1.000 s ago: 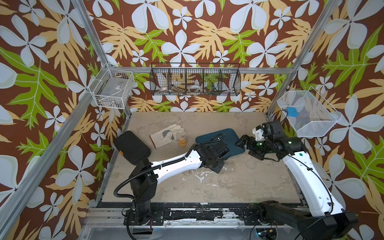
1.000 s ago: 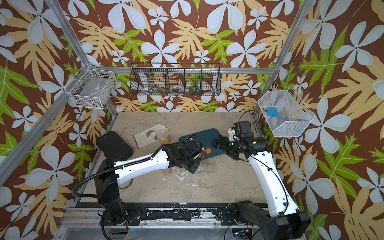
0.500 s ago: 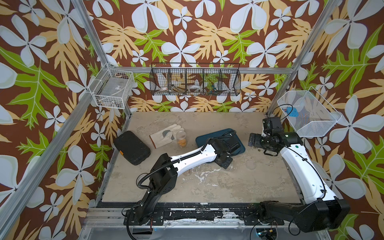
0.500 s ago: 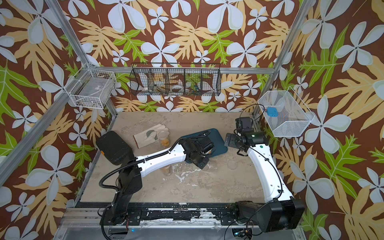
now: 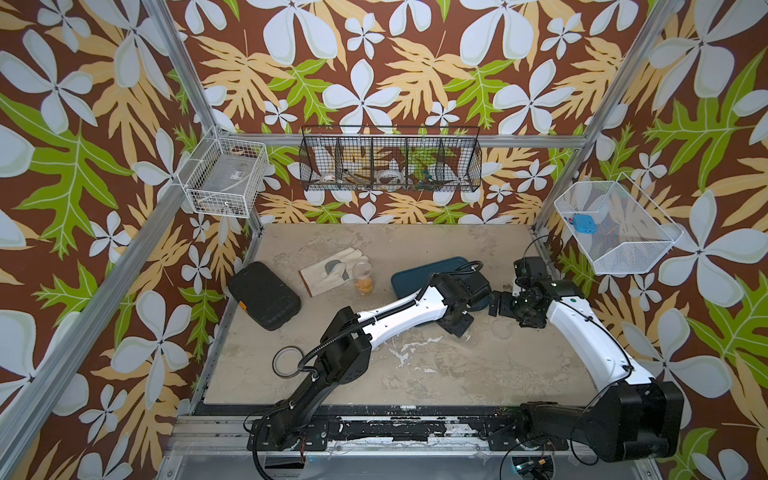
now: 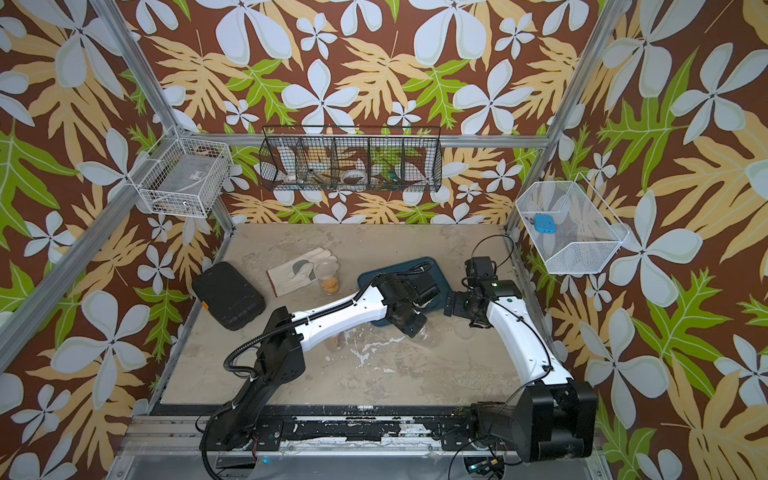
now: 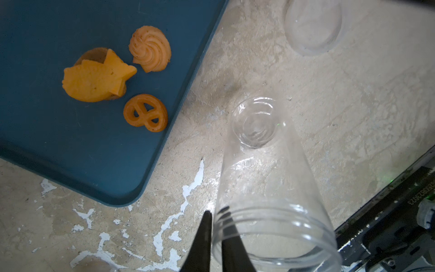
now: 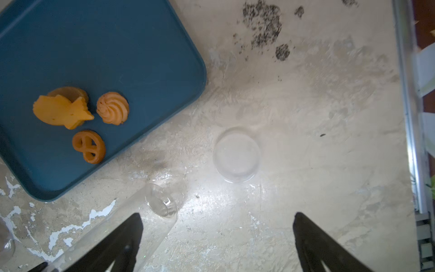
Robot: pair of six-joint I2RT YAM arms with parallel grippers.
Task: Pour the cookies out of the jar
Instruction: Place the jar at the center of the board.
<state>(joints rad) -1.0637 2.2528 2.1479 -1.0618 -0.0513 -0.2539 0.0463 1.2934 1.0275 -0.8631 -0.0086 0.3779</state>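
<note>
- The left tool (image 7: 216,226) is pinched on the rim of the jar (image 7: 270,183), one finger outside the clear wall and one inside it.
- The jar is empty. It is held tilted, with its mouth at the tool and its base toward the counter (image 7: 329,117). I cannot tell whether the base touches.
- The right tool (image 8: 216,245) stands spread wide and grips nothing. It hangs over bare counter near the jar's base.
- A clear round lid (image 8: 236,154) lies flat on the counter just past the right tool, apart from the jar.
- A dark blue tray (image 7: 58,141) lies beside the jar, which is outside the tray's rim near a rounded corner.
- The cookies (image 7: 94,80) lie on the tray in a tight group near that corner. A yellow-orange fish shape rests partly on a brown round one, with a swirl (image 7: 150,49) and a pretzel (image 7: 146,115) just beside it.
- In both top views a second jar (image 5: 363,279) stands upright farther left, with orange pieces at its bottom.
- It stands just beside a pale glove (image 5: 328,272).
- A black case (image 5: 264,295) lies near the counter's left edge.
</note>
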